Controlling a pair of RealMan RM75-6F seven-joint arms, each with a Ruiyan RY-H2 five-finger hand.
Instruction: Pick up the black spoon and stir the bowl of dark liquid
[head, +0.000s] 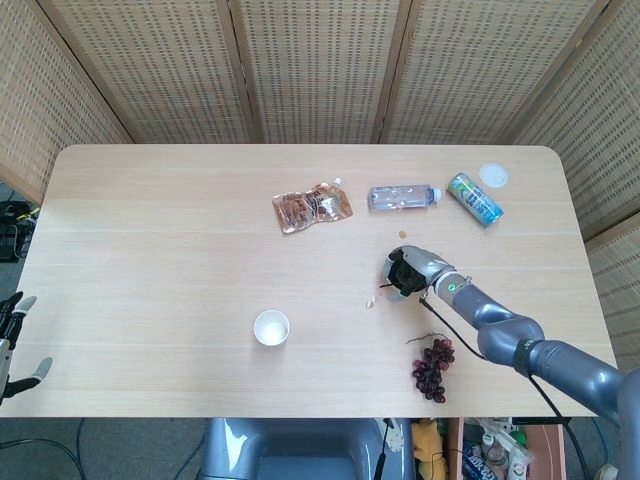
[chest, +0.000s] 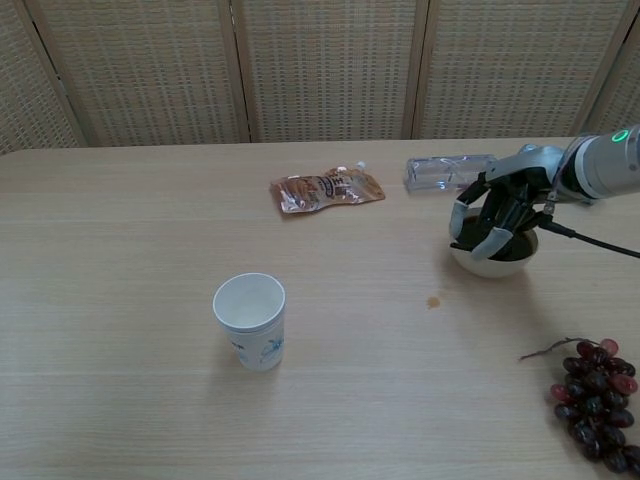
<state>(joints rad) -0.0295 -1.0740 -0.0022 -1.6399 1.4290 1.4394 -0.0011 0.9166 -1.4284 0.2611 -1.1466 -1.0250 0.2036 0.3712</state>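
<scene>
A white bowl (chest: 480, 264) of dark liquid stands on the right half of the table, also seen as the bowl (head: 392, 284) from the head camera. My right hand (chest: 497, 213) hangs over it with fingers curled down into the bowl, having let go of the black spoon (chest: 511, 236), which is mostly hidden among the dark fingers. In the head view the right hand (head: 417, 268) covers most of the bowl. My left hand (head: 12, 343) hangs off the table's near left edge, fingers apart and holding nothing.
A paper cup (chest: 250, 320) stands near the front centre. A bunch of grapes (chest: 595, 400) lies at the front right. A brown pouch (chest: 325, 188), a clear bottle (chest: 440, 170), a can (head: 475, 198) and a white lid (head: 493, 176) lie behind. A small spill (chest: 433, 300) marks the table.
</scene>
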